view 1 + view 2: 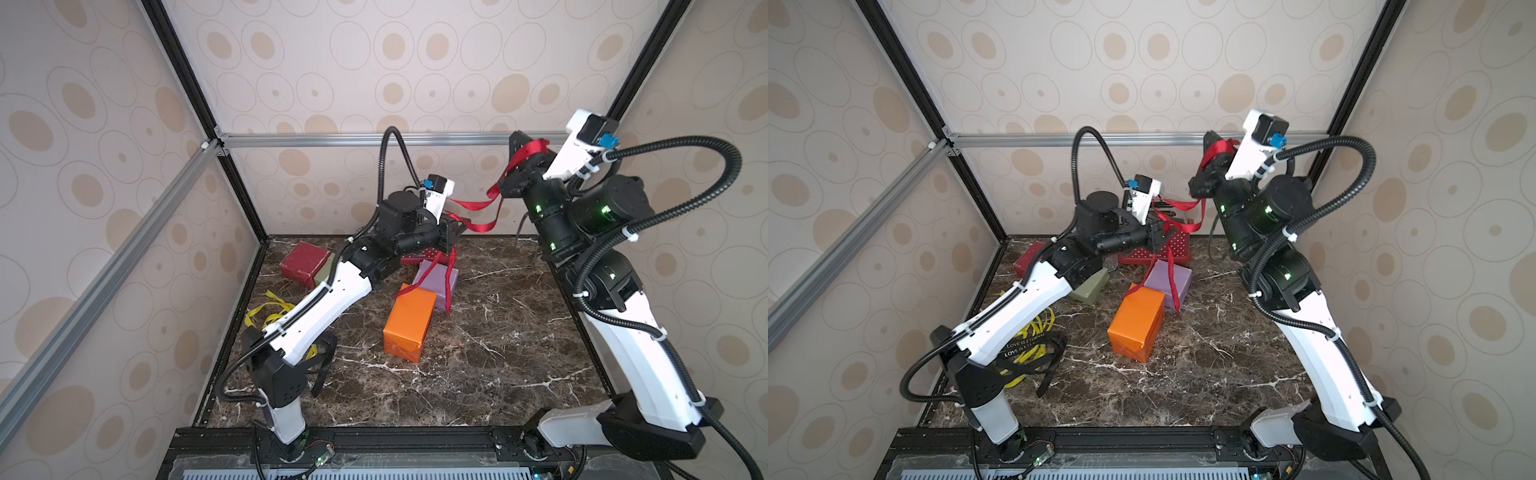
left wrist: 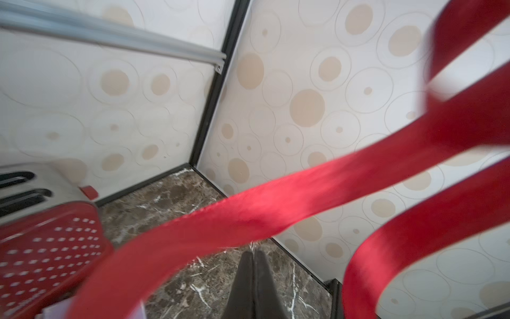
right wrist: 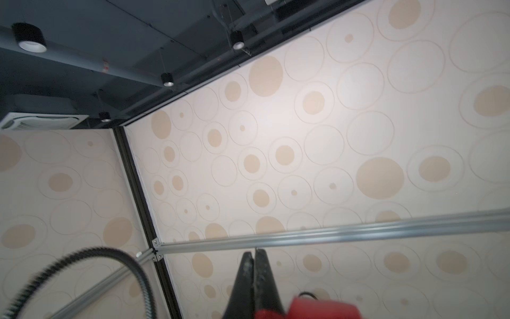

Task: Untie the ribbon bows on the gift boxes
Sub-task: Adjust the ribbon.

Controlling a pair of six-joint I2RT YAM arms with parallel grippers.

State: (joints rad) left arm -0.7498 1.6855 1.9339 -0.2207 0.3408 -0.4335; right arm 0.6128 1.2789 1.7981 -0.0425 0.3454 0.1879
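Top views take in the marble table (image 1: 498,353) from left to right. A dark red gift box (image 1: 305,264) stands in the far left corner with an olive green box (image 1: 1090,286) just beside it. Nearer the front, two yellow ribbons (image 1: 1034,332) and a black ribbon (image 1: 1025,349) with white lettering lie loose in a heap under the left arm (image 1: 316,307).

At centre, the left gripper (image 1: 453,232) hovers above a red white-dotted toaster (image 1: 1167,249), its jaws clenched. In the left wrist view its fingertips (image 2: 265,281) press together right at the edge of the red ribbon (image 2: 276,210); whether the ribbon is pinched cannot be told. Strands of that ribbon drop from the gripper across the lilac box (image 1: 440,278), which sits on the table just behind the orange box (image 1: 409,324).

From there the ribbon loops up and to the right to the right gripper (image 1: 517,143), raised high by the back rail (image 1: 332,139) and also clenched, with the ribbon draped across it. The right wrist view shows its fingers (image 3: 265,276) pressed together and a blurred red bunch near their base; a pinch cannot be made out.
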